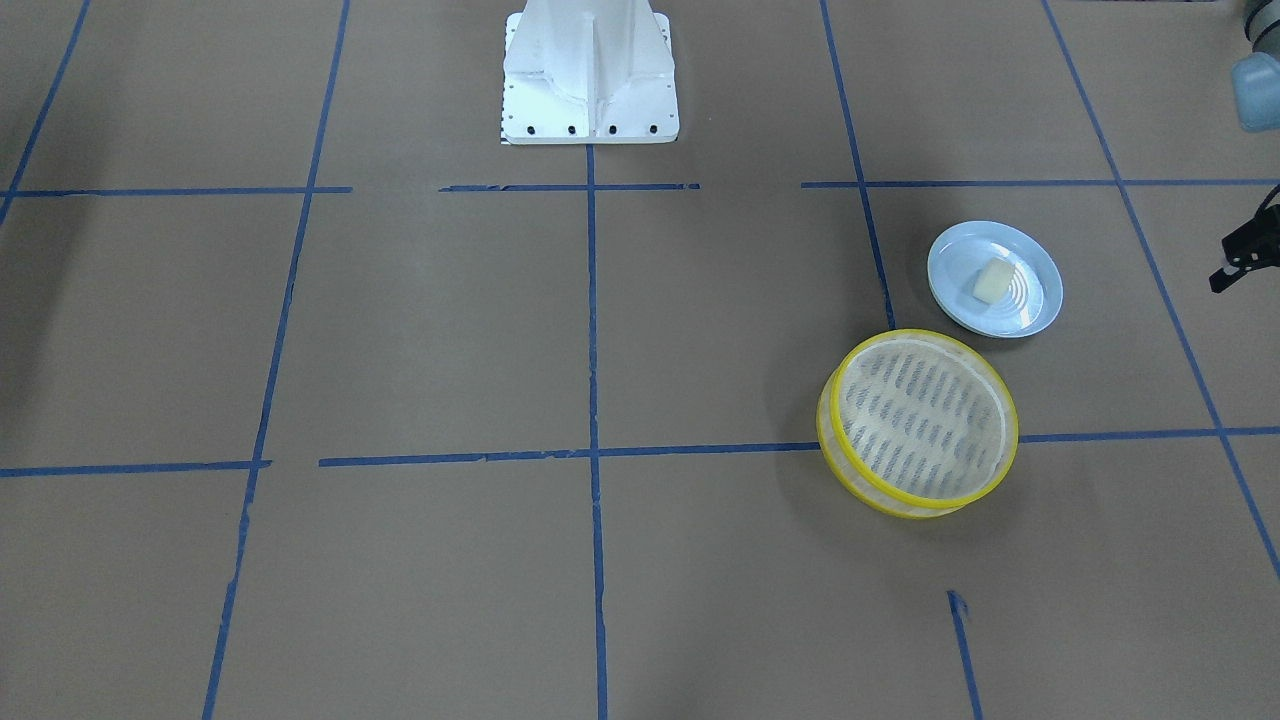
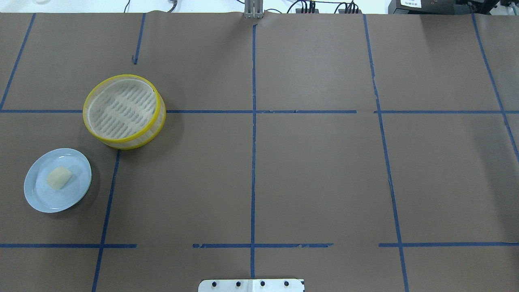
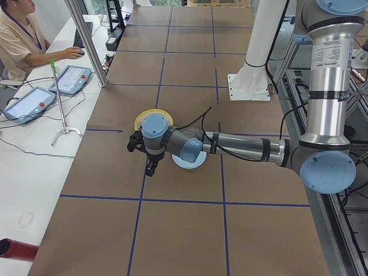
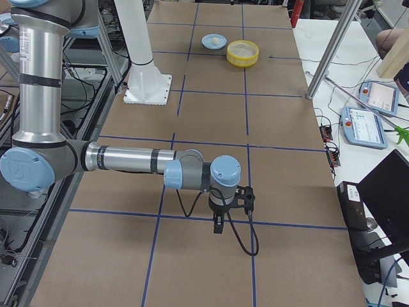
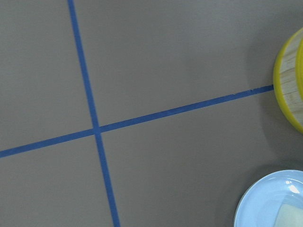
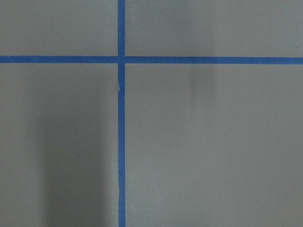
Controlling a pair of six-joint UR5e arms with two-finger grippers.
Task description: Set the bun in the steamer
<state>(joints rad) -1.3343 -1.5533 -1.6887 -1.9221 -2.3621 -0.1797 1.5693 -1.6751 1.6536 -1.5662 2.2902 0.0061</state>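
The bun [image 2: 59,177] is a small cream lump lying on a pale blue plate [image 2: 42,198] at the table's left. The steamer [image 2: 123,110], a yellow-rimmed basket with a slatted bottom, stands just beyond the plate and holds nothing. The left wrist view catches the steamer's rim [image 5: 286,90], the plate [image 5: 265,203] and a corner of the bun [image 5: 292,216]. My left gripper [image 3: 150,168] hangs above the table beside the plate, toward the table's left end; it is open. My right gripper [image 4: 218,225] hangs over bare table far from them; it is open too.
The white robot pedestal [image 1: 590,75] stands at the middle of the robot's side. Blue tape lines [image 2: 253,142] grid the brown table. An operator [image 3: 20,37] with tablets sits at a side desk, behind a metal post [image 3: 86,43].
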